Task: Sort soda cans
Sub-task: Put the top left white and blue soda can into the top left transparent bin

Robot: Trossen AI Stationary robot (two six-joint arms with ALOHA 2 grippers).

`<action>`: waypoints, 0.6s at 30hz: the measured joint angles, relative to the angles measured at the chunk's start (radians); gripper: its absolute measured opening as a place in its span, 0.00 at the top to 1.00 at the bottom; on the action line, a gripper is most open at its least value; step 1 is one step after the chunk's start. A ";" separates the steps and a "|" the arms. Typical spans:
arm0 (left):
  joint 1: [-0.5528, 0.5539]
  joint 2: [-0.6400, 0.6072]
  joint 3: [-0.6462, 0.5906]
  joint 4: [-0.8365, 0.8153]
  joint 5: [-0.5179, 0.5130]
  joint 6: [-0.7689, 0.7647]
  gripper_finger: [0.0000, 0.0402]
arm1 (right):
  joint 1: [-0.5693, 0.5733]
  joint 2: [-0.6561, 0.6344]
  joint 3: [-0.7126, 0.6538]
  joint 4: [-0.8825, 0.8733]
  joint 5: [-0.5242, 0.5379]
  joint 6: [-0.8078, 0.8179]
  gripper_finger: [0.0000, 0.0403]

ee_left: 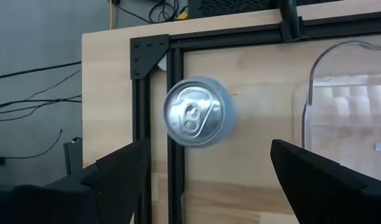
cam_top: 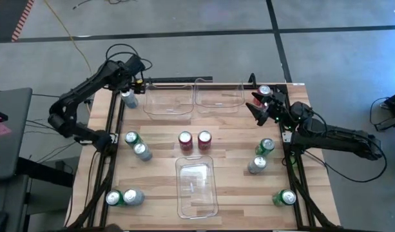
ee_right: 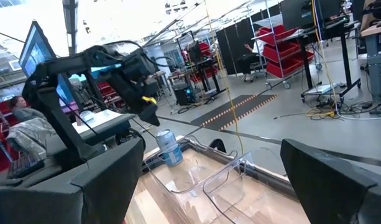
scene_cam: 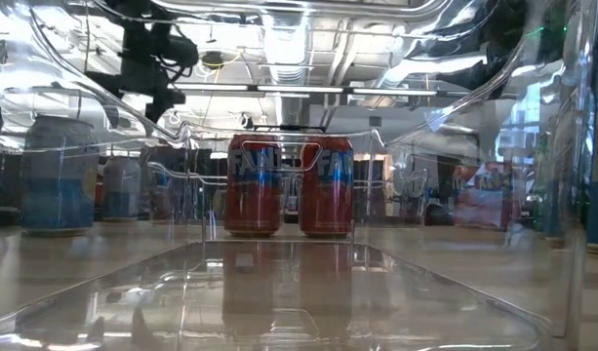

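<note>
Silver can (ee_left: pixel 193 112) upright at far-left corner of bench (cam_top: pixel 229 138), beside the black frame rail. Likely light, rigid but dentable, slick sidewall; best taken across the mid-body. Left pincer (ee_left: pixel 206 177) wide, poised over it, not touching. Right pincer (cam_top: pixel 258 106) wide near a red can (cam_top: pixel 264 91) at far right. Wrist view gives lid and centring; high view gives remaining cans and three bins (cam_top: pixel 197 187)
</note>
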 joint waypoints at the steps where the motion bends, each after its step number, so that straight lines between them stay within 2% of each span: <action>1: 0.002 0.015 0.000 0.008 0.000 0.001 0.18 | 0.000 0.000 0.000 0.002 0.000 0.000 0.01; 5: 0.021 0.074 0.000 0.036 0.035 0.088 0.18 | 0.000 0.000 0.000 0.000 0.000 0.000 0.01; 12: 0.066 0.102 0.000 0.049 -0.005 0.081 0.17 | 0.000 0.000 0.000 -0.027 0.000 -0.002 0.01; 18: 0.065 0.103 0.000 0.053 -0.005 0.083 0.12 | 0.000 0.000 0.000 -0.037 0.000 -0.007 0.01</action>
